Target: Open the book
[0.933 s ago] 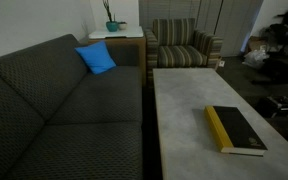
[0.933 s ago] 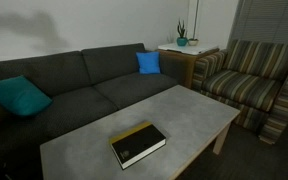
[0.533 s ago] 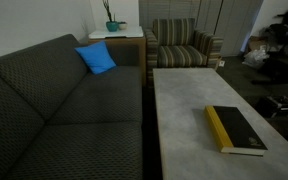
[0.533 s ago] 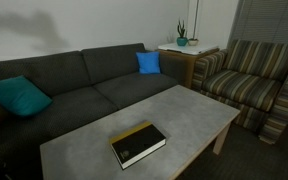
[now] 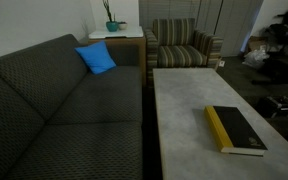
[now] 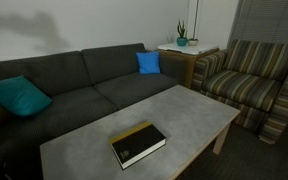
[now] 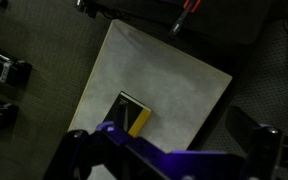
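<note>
Book [image 5: 236, 131] lies shut on table [image 5: 184, 95] — print illegible.

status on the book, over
Gripper open, empty, high above table. Book closed, flat on table. Nothing on its cover.

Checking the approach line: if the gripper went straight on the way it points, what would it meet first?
Probably the bare coffee table top beside the closed book, not the book; depth is unclear.

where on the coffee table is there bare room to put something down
The coffee table is bare from the book to its end by the striped armchair; also a strip along the sofa side. The side table carries a plant.
</note>
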{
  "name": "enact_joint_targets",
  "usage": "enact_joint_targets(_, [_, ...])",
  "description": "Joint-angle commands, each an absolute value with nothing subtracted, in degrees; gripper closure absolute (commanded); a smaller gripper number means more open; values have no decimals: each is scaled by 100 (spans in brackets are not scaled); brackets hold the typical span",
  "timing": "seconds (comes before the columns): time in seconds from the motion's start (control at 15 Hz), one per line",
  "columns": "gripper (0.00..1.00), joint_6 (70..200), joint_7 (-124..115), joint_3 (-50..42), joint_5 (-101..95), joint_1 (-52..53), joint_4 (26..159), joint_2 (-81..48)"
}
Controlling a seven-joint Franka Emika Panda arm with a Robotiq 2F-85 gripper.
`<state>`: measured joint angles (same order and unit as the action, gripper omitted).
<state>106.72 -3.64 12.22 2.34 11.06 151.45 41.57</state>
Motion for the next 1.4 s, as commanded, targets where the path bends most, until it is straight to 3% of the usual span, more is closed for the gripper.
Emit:
enact_joint_targets(0.0, [0, 11067, 58, 925, 22, 1011, 15148, 3812])
enact_joint_targets(0.53, [0, 11875, 645, 192, -205, 683, 14927, 2570])
enact_joint_targets(0.93, [0, 11771, 491, 237, -156, 644, 14924, 2599])
enact_joint_targets(1.33, [0, 12557, 354, 356, -763, 507, 15097, 2172])
